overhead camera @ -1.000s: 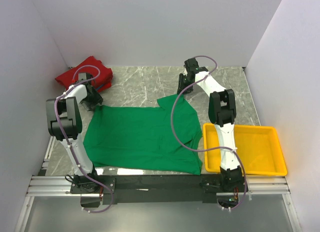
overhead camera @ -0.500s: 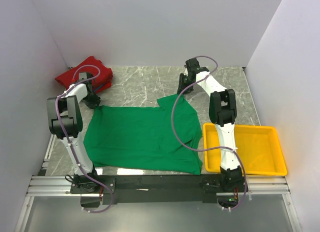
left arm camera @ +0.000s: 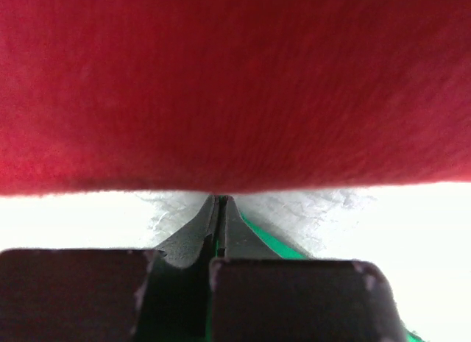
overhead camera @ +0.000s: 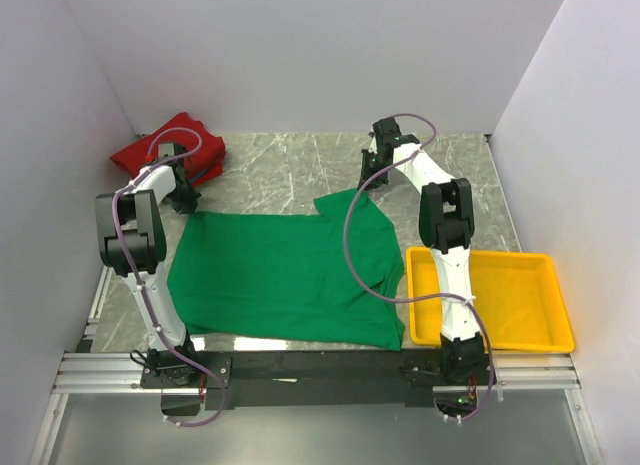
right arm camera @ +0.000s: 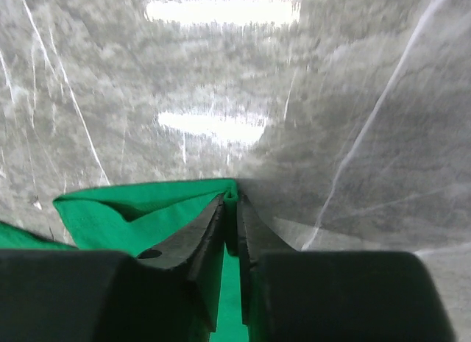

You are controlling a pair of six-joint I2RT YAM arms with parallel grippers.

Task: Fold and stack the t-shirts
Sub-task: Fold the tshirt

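Across the tabletop [overhead camera: 290, 170], outspread green t-shirt [overhead camera: 280, 275]

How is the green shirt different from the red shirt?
The green shirt lies spread out flat in the middle of the table; the red shirt sits bunched up in the far left corner. The green shirt covers much more table than the red shirt. Both are plain, soft cloth.
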